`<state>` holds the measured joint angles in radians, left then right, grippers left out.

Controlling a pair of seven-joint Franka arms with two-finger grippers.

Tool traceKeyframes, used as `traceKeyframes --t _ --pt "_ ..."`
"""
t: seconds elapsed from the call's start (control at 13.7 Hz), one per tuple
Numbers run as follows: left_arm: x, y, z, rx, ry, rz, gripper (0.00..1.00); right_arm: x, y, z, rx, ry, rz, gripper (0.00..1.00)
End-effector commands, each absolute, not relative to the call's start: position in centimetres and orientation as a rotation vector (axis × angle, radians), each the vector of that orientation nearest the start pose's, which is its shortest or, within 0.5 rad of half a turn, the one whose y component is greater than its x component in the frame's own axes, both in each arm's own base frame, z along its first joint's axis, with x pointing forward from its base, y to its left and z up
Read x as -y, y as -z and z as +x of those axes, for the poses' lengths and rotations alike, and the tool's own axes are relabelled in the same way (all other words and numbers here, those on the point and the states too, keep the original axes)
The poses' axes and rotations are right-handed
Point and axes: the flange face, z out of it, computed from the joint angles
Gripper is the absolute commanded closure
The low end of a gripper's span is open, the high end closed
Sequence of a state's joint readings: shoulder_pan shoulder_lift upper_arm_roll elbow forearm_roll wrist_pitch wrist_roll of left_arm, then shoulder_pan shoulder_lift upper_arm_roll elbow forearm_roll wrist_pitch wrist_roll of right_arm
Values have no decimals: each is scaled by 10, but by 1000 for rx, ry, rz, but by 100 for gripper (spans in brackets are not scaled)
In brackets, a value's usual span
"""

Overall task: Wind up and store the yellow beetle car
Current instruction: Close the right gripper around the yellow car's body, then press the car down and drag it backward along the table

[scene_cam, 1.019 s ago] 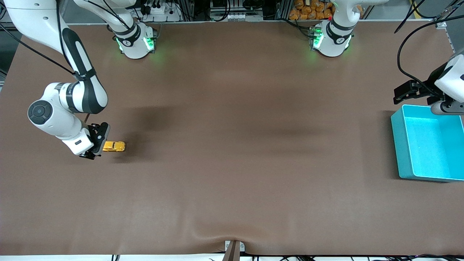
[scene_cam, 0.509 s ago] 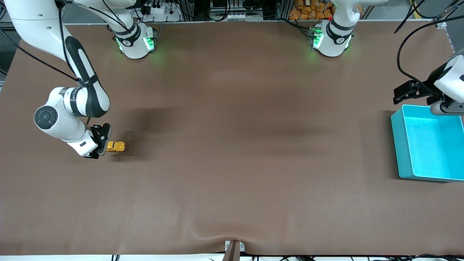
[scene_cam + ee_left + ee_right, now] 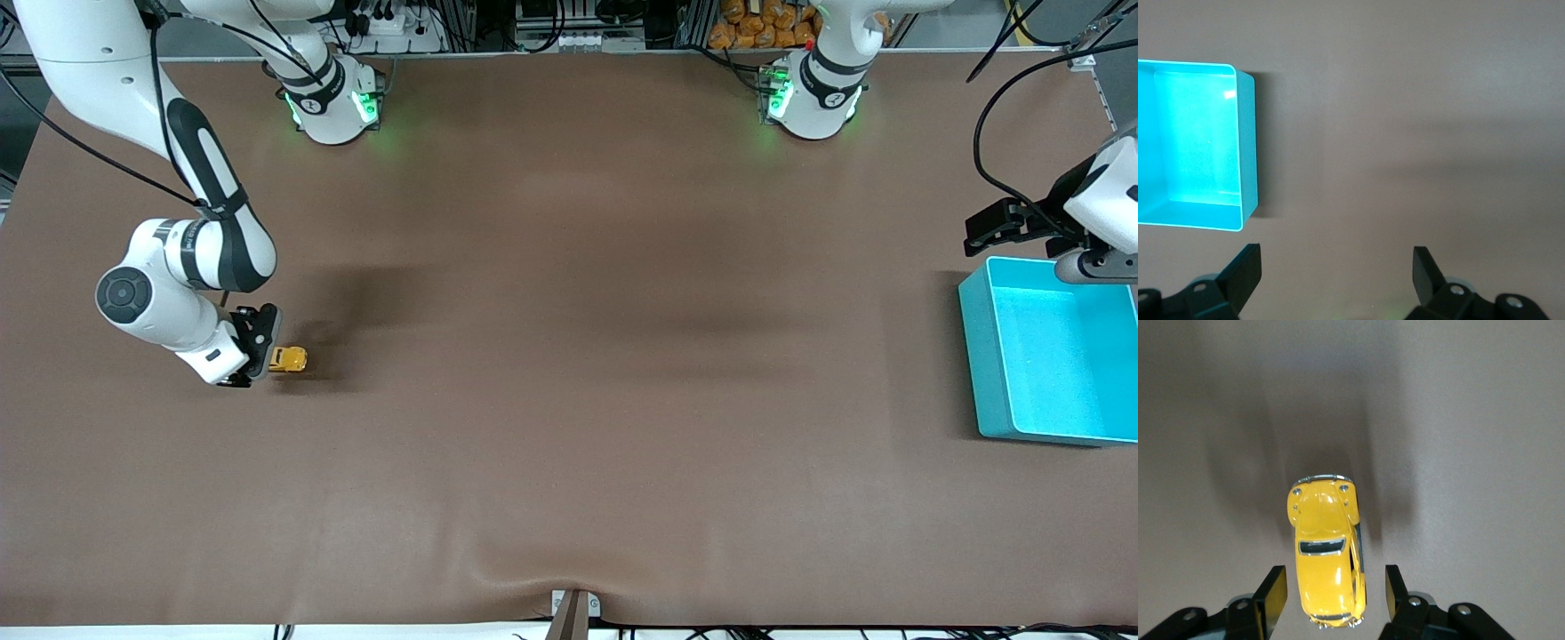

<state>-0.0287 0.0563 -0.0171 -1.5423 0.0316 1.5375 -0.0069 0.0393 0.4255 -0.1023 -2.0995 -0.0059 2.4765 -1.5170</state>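
Observation:
The yellow beetle car (image 3: 291, 359) (image 3: 1326, 547) stands on its wheels on the brown table at the right arm's end. My right gripper (image 3: 260, 356) (image 3: 1333, 581) is a little above the table and open, one finger on each side of the car's end. A narrow gap shows between each finger and the car's body. The rest of the car sticks out past the fingertips (image 3: 1275, 580). My left gripper (image 3: 1000, 227) (image 3: 1336, 263) waits open with nothing between its fingers, above the table beside the turquoise bin (image 3: 973, 356) (image 3: 1248, 147).
The turquoise bin has nothing in it and sits at the left arm's end of the table. The brown mat has a raised wrinkle (image 3: 533, 582) near the front camera's edge. Both arm bases (image 3: 333, 102) stand along the table's back edge.
The right gripper has come down toward the car, so its fingers now straddle the car's end, and the jaws have narrowed a little. Car and left arm have not moved.

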Motion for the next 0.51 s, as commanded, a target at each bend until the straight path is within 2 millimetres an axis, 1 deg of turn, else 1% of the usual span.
traceKeyframes --t 0.0,0.44 --pt "22 -605 567 -28 -97 -3116 0 32 -209 572 2103 -91 -2308 32" --pt "22 -605 567 -28 -97 -3116 0 31 -207 572 2112 -89 -2301 32"
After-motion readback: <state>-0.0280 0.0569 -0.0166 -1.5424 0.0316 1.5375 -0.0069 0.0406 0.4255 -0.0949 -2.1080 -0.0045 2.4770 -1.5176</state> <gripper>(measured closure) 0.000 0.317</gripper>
